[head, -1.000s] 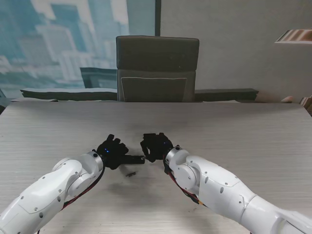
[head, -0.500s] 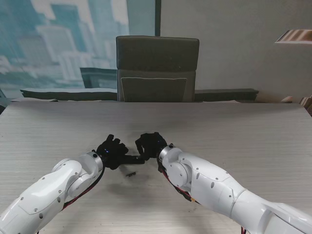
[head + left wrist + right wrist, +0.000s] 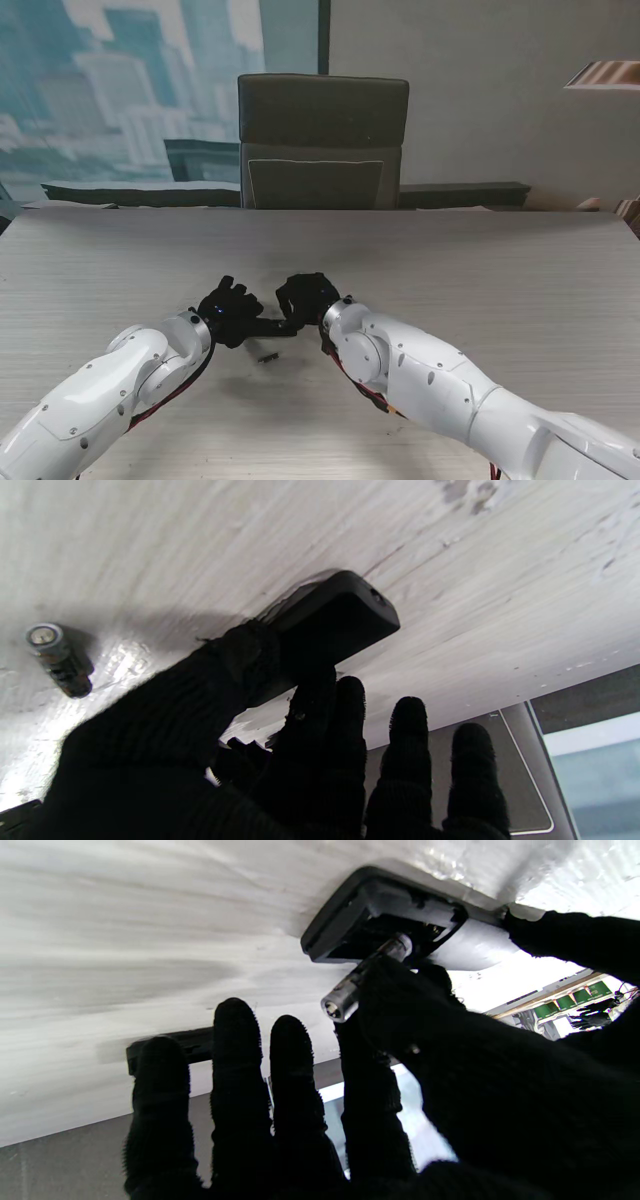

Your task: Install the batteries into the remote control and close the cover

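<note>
**Colleague:** What are the hands doing?

**Me:** My left hand, in a black knit glove, clamps the black plastic remote control against the pale wood-grain table, probably so it cannot slide. The remote lies back-up with its battery bay open. My right hand pinches a silver cylindrical battery between thumb and a finger, tilted, one end dipping into the bay. I judge this the seating step.

**Colleague:** Anything else nearby?

**Me:** A second dark battery lies loose on the table, nearer to me. A flat dark strip, possibly the cover, rests beyond my right fingers. Past the table stands a grey upholstered chair, before a city-view window.
</note>
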Controlling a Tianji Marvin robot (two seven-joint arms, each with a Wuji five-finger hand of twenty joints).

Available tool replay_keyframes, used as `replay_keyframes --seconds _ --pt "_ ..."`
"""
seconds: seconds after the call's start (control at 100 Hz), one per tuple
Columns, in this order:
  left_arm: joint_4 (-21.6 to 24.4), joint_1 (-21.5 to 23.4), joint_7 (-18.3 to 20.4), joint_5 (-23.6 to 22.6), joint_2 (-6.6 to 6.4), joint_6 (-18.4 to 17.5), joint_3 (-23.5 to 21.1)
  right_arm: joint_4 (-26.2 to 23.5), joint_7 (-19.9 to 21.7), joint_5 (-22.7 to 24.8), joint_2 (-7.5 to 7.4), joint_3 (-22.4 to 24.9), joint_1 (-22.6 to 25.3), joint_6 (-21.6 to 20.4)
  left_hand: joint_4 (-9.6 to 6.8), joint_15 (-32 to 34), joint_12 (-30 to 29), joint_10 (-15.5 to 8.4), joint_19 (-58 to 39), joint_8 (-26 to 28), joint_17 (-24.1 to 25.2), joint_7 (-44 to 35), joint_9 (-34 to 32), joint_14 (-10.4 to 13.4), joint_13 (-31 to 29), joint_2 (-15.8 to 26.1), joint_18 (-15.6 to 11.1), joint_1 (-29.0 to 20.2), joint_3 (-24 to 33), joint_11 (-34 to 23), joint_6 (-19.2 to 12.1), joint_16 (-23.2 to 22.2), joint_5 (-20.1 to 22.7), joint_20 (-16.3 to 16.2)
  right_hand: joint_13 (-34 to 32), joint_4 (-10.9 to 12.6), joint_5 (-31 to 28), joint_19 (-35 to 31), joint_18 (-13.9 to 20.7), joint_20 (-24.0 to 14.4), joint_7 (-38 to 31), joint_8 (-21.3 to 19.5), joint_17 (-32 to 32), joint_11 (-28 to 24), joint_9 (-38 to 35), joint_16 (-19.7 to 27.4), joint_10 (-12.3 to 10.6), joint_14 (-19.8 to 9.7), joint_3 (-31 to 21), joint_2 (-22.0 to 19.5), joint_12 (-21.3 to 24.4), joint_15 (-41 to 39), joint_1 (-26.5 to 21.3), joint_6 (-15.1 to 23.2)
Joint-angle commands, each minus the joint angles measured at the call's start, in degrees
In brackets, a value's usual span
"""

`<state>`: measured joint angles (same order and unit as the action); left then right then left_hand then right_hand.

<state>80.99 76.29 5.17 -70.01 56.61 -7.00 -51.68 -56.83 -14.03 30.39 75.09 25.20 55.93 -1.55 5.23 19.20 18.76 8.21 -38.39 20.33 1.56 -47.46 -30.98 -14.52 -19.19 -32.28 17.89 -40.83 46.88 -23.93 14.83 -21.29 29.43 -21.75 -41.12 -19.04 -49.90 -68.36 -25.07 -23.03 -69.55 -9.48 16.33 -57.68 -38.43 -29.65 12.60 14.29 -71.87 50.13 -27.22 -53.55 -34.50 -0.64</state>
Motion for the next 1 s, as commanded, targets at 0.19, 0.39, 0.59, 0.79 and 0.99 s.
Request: replay_keyframes --seconds 0.19,0.39,0.59,0.79,0.99 --pt "-1.3 1.5 1.7 0.0 0.07 -0.3 1.1 1.1 1.1 -0.8 0.99 -0.8 -0.4 0.0 1.1 0.7 0.6 -0.5 -1.0 1.1 0.2 -6.8 -1.0 -0.5 -0.5 2.7 0.7 -3.3 -3.6 -0.9 -17.7 0.2 7.7 0.9 -0.4 -0.5 -1.8 0.6 -1.9 0.4 -2.0 -1.3 -0.3 0.2 -0.1 0.4 0.9 1.0 -2.2 0.2 0.4 -0.3 -2.2 -0.4" --pt "-1.4 1.3 1.7 0.1 0.06 -0.4 1.3 2.4 1.0 -1.8 1.98 -1.4 -1.0 0.0 1.21 0.7 0.6 -0.6 -1.1 1.2 0.2 -7.0 -1.1 -0.5 -0.7 2.4 0.6 -3.4 -3.4 -0.9 -17.9 0.2 7.9 0.9 -0.3 -0.4 -1.7 0.5 -1.8 0.4 -2.0 -1.3 -0.3 0.1 -0.1 0.4 0.9 0.9 -2.2 0.1 0.4 -0.3 -2.2 -0.6" --pt "-1.4 1.3 1.6 0.3 0.09 -0.5 1.4 3.3 1.2 -2.7 2.71 -2.0 -1.3 0.0 1.3 0.7 0.6 -0.6 -1.1 1.2 0.2 -7.1 -1.2 -0.5 -0.7 2.7 0.6 -3.3 -3.6 -1.0 -17.9 0.2 8.0 0.9 -0.2 -0.4 -1.7 0.5 -1.8 0.4 -2.1 -1.2 -0.4 0.1 -0.1 0.4 0.9 0.9 -2.2 0.4 0.4 -0.3 -2.0 -0.7" --pt "-1.4 1.2 1.7 0.3 0.08 -0.6 1.5 4.1 1.1 -3.3 3.31 -2.4 -1.5 0.1 1.24 0.7 0.6 -0.6 -1.1 1.2 0.2 -7.2 -1.2 -0.5 -0.7 2.8 0.7 -3.2 -3.8 -1.0 -17.9 0.2 8.2 0.9 -0.2 -0.3 -1.8 0.5 -1.8 0.4 -2.1 -1.1 -0.4 0.1 0.0 0.4 1.1 1.0 -2.3 0.6 0.4 -0.3 -1.8 -0.8" --pt "-1.3 1.4 1.6 0.2 0.09 -0.6 1.3 3.9 1.0 -3.3 3.25 -2.2 -1.1 0.8 1.17 0.7 0.6 -0.6 -1.1 1.1 0.2 -7.2 -1.3 -0.5 -0.6 2.8 0.6 -3.1 -3.9 -1.0 -17.9 0.3 8.2 0.9 -0.3 -0.4 -2.0 0.6 -1.8 0.5 -2.8 -1.4 -0.6 0.1 -0.1 0.3 1.4 1.2 -1.8 0.8 0.4 -0.4 -0.4 -0.4"
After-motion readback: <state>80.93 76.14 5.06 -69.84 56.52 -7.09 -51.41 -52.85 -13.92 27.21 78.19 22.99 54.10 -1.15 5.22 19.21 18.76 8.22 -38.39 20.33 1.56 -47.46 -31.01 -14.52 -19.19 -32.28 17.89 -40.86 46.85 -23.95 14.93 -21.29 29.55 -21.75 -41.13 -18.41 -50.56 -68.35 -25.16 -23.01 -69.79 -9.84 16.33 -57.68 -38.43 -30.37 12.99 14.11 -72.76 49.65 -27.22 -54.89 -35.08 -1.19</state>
